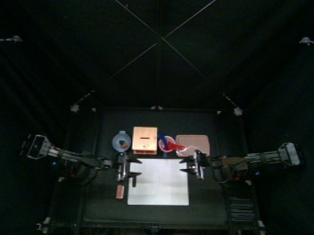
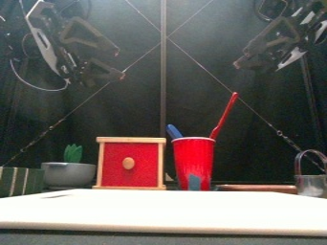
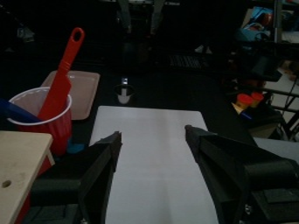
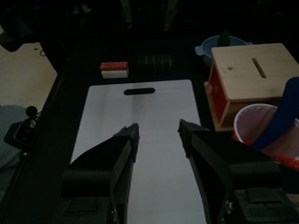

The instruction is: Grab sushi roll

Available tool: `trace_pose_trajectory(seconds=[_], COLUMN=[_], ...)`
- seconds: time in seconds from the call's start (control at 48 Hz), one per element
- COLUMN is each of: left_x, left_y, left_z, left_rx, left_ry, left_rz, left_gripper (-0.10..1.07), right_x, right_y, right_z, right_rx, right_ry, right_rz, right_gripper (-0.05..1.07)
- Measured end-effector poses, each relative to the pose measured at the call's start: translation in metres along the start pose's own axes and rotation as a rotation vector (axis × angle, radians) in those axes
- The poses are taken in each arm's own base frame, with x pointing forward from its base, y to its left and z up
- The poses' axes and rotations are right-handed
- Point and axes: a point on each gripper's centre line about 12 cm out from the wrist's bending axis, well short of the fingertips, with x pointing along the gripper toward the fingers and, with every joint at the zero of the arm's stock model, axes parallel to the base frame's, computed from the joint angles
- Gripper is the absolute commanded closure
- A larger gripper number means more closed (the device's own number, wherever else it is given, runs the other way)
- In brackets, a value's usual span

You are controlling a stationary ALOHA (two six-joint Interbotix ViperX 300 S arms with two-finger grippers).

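Observation:
The sushi roll (image 1: pixel 120 192), a small red and white piece, lies on the black table off the front left corner of the white cutting board (image 1: pixel 160 184). It also shows in the right wrist view (image 4: pixel 114 70), beyond the board's handle end. My left gripper (image 1: pixel 127 167) hangs open over the board's left edge (image 3: pixel 152 136), with nothing between its jaws. My right gripper (image 1: pixel 194 165) hangs open over the board's right side (image 4: pixel 158 128), also empty. Both are held well above the table and apart from the roll.
Behind the board stand a bowl (image 1: pixel 121 141), a wooden box (image 1: pixel 146 139) with a red front (image 2: pixel 132 163), a red cup (image 2: pixel 193 163) holding a red spatula (image 3: pixel 61 70), and a pink tray (image 1: pixel 194 143). A metal mug (image 2: pixel 311 177) stands at the right.

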Motion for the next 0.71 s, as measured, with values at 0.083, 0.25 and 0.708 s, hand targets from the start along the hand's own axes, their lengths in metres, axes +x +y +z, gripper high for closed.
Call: trace_pose_trajectory(seconds=[0.083,0.25,0.708], left_x=[0.000,0.000,-0.004], left_y=[0.002,0.008,0.030], left_z=[0.000,0.000,-0.024], left_rx=[-0.010,-0.047,-0.261], left_ry=[0.000,0.002,0.174], left_rz=[0.011,0.042,0.187], left_gripper=[0.04,0.04,0.04], right_x=[0.000,0.002,0.008], right_y=[0.000,0.001,0.001], right_z=[0.000,-0.002,-0.008], right_rx=[-0.002,-0.001,-0.004], right_ry=[0.002,0.008,0.040], right_rz=[0.001,0.002,0.002], right_gripper=[0.23,0.23,0.23])
